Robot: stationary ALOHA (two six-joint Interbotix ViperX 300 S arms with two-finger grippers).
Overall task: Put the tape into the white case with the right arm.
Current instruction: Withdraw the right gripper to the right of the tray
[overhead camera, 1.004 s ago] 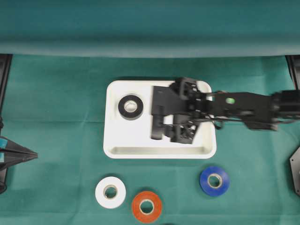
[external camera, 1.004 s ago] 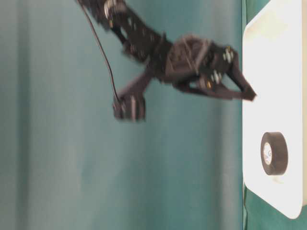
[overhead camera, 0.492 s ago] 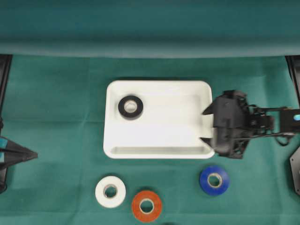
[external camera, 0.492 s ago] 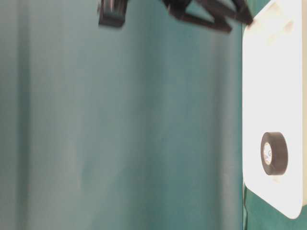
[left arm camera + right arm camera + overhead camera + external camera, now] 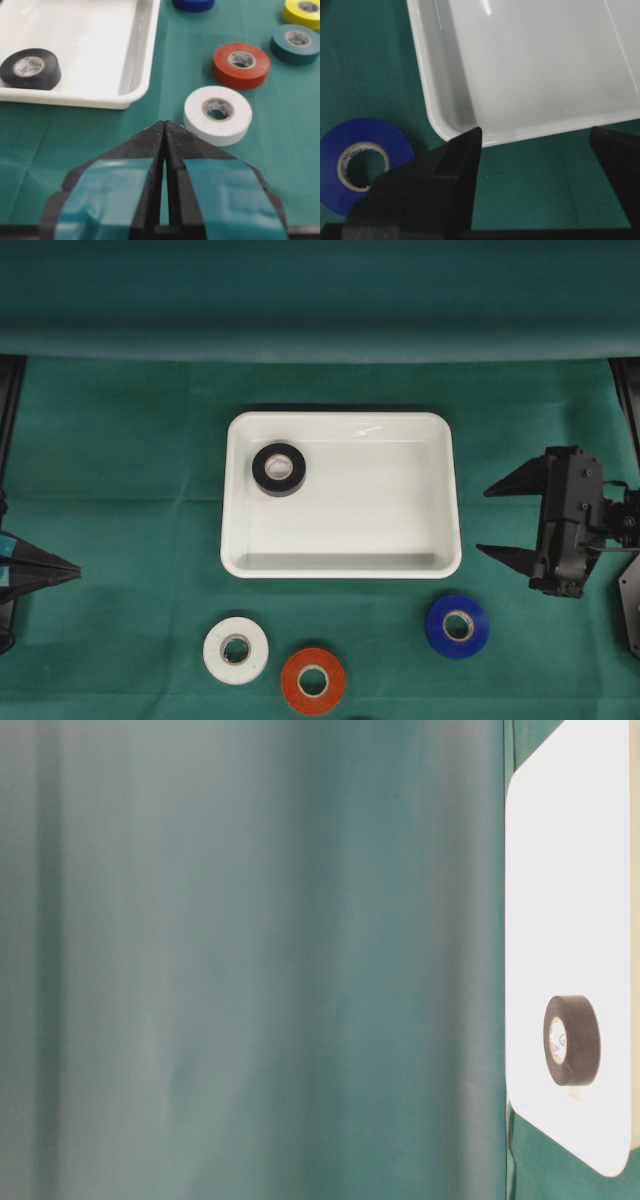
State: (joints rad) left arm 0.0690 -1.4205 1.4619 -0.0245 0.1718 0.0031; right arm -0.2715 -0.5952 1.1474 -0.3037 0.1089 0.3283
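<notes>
robot lab tabletop, green cloth [image 5: 120, 440] covering table and backdrop, 2 black arms, staged tape rolls [image 5: 236, 650]

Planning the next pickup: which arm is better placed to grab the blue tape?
Right. Its open right gripper sits just up-right of the blue tape; the shut left gripper is across the table.
</notes>
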